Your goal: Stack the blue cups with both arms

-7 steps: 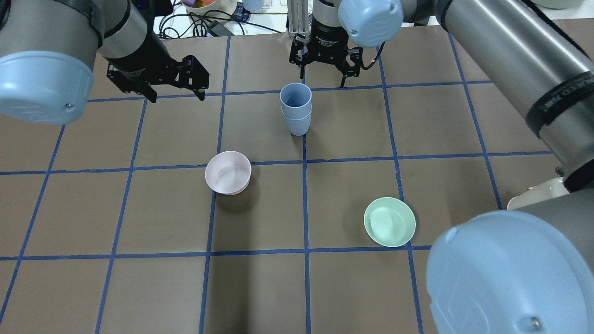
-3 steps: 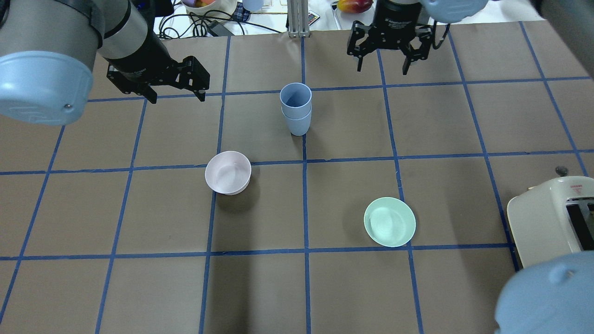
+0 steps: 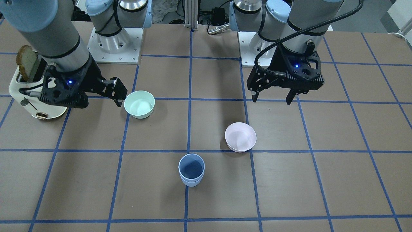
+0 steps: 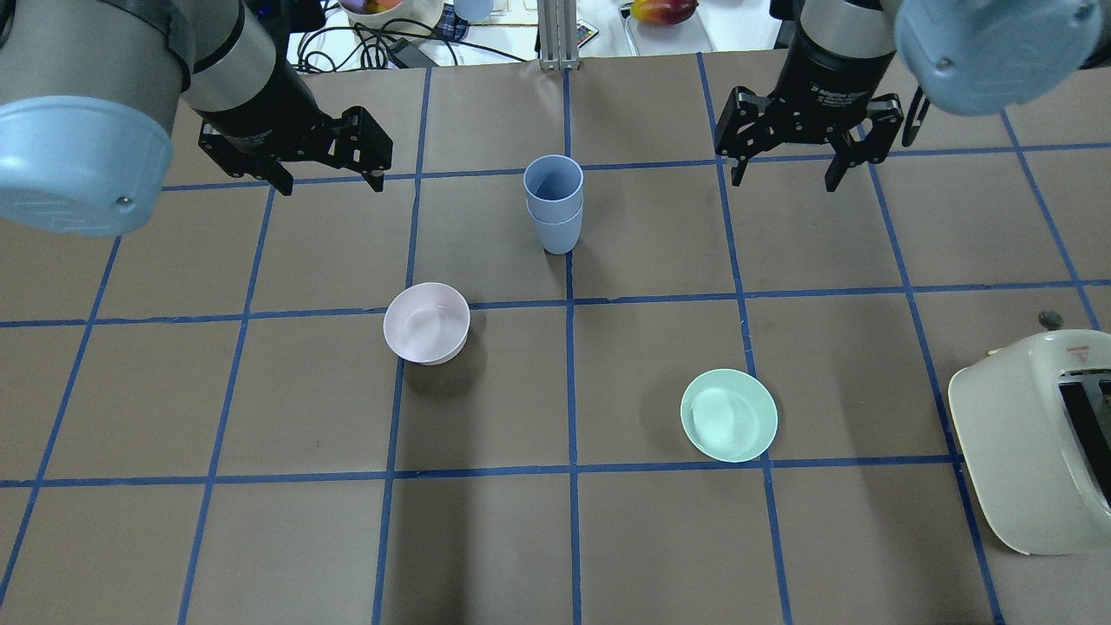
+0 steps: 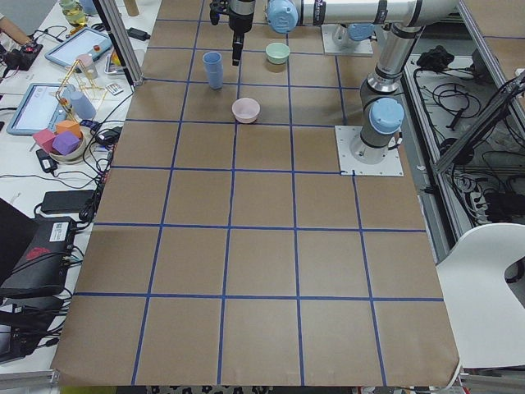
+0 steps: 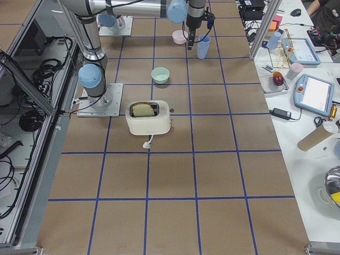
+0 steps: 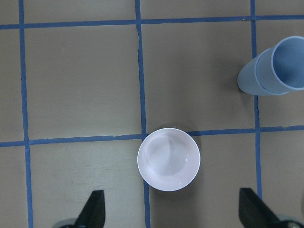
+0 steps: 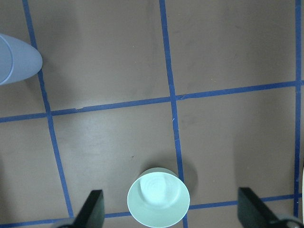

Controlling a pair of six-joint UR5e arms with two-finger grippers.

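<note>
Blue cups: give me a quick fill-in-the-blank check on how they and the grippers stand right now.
1. The blue cups stand upright, one nested ____ the other.
2. The left gripper and the right gripper are both ____ and hold nothing.
3. The pink bowl lies nearer the ____ gripper than the mint-green bowl does.
4. Both bowls are ____ inside.

Missing words: inside; open; left; empty

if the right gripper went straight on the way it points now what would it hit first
Probably the bare table beside the mint-green bowl, though the wrist view shows the bowl between the open fingers of the right gripper. Depth is unclear, so it could miss.
</note>
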